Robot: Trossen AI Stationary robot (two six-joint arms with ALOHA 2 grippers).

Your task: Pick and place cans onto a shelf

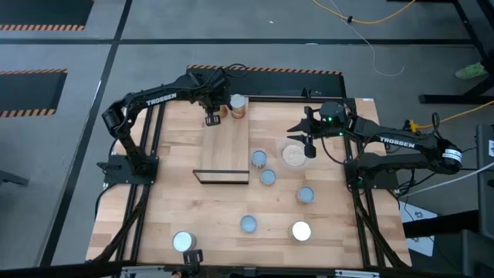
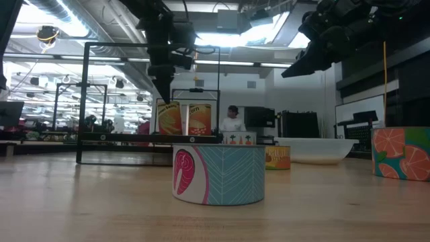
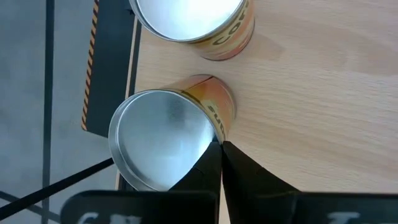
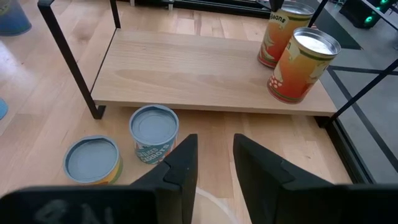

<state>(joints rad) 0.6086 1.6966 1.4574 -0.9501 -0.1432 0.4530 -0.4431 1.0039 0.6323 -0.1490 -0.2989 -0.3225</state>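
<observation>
The shelf (image 1: pixel 224 150) is a light-wood board in a black frame, standing on the table. Two orange-labelled cans stand on its far end: one (image 3: pixel 161 137) right beside my left gripper (image 3: pixel 219 148), the other (image 3: pixel 193 18) just beyond it. My left gripper is shut, points down and holds nothing. My right gripper (image 4: pixel 214 155) is open and empty above the clear bowl (image 1: pixel 294 154). Two blue-topped cans (image 4: pixel 153 132) (image 4: pixel 92 158) stand on the table by the shelf's right edge. My left gripper's shut fingertips (image 3: pixel 211 155) stand from above against the nearer can's side, just below its rim (image 3: pixel 214 127). I cannot tell whether they touch it. The can stands upright on the shelf board.
More cans stand on the table nearer the front: (image 1: pixel 306 194), (image 1: pixel 248 224), (image 1: pixel 300 230), (image 1: pixel 184 241). The shelf's black uprights (image 2: pixel 85 101) rise above the board. Bare tabletop lies left of the shelf.
</observation>
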